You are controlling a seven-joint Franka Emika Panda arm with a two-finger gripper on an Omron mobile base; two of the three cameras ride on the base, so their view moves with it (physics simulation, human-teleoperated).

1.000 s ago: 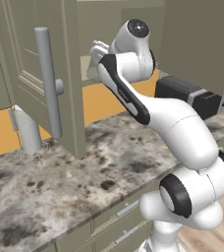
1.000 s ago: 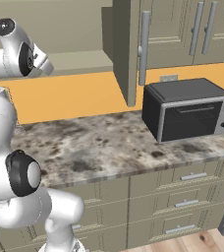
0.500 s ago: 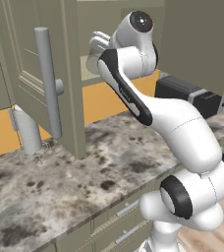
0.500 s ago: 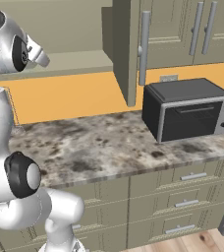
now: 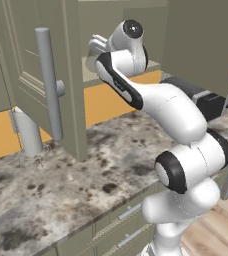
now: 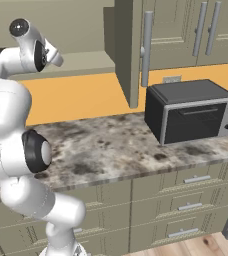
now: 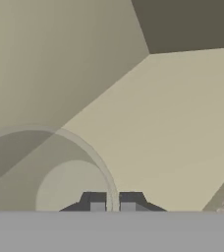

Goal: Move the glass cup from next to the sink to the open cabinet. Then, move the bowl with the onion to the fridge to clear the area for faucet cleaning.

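- The gripper [image 7: 112, 206] is seen in the hand view at 6 o'clock, its two dark fingertips [image 7: 97, 204] drawn narrow with the rim of the glass cup [image 7: 60, 167] pinched between them.
- The glass cup is held up inside the open cabinet [image 7: 178, 133], its round mouth and pale base lying from 7 to 9 o'clock of the hand view, above the pale shelf floor; whether the base touches the shelf cannot be told.
- The cup is judged to be light, stiff, slippery and fragile; a grip on the thin rim wall, one finger inside and one outside, is judged the workable hold, though a tilt or a knock against the shelf could chip it or let it slide.
- A gentle lowering before release is judged to be called for, since thin glass takes no hard set-down.
- In the left base view the wrist is buried in the cabinet opening at 12 o'clock, behind the open cabinet door [image 5: 36, 75], so the fingers and the cup are hidden there.
- The glass is nearly transparent, so its wall is hard to make out against the shelf.
- The bowl with the onion and the fridge cannot be made out; a pale faucet-like post [image 5: 27, 134] stands at 9 o'clock of the left base view.
- The toaster oven [image 6: 191, 111] sits on the counter [image 6: 111, 150] at 3 o'clock of the right base view, well apart from the arm.
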